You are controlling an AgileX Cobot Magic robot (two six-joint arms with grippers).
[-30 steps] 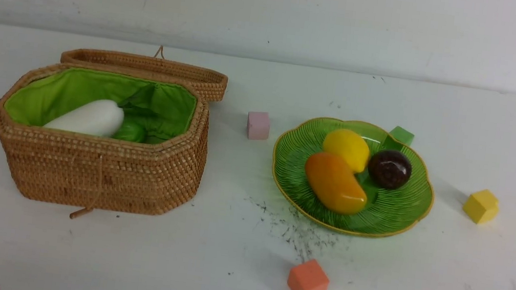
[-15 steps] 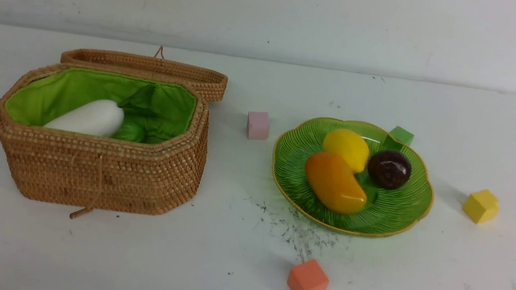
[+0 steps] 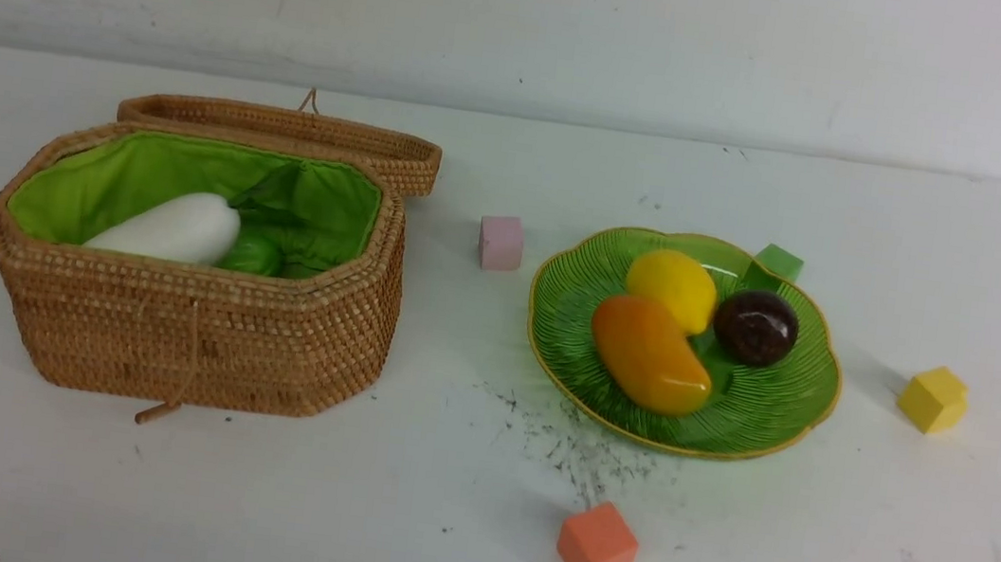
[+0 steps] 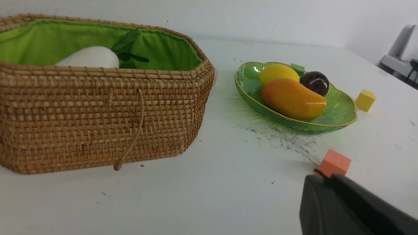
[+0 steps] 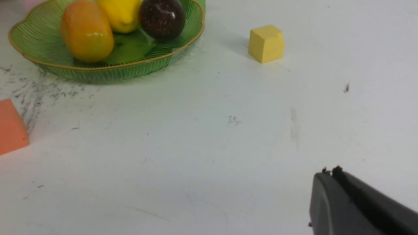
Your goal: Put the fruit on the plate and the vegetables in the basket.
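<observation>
Wicker basket [image 3: 188,338], octagonal and green-lined, holds my smooth white radish [image 3: 173,229]; right of it, glossy mango [image 3: 649,355], lemon [image 3: 673,288] and mangosteen [image 3: 755,327] fill the ribbed glass plate [image 3: 769,424]. Both end effectors [image 4: 326,178] [image 5: 329,173] closed, empty.

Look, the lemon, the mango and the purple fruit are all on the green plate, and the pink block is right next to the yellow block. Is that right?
Not quite. The pink block sits between the basket and the plate, far from the yellow block, which is on the plate's other side. The front view shows this. The lemon, mango and purple fruit are indeed on the plate.
</observation>
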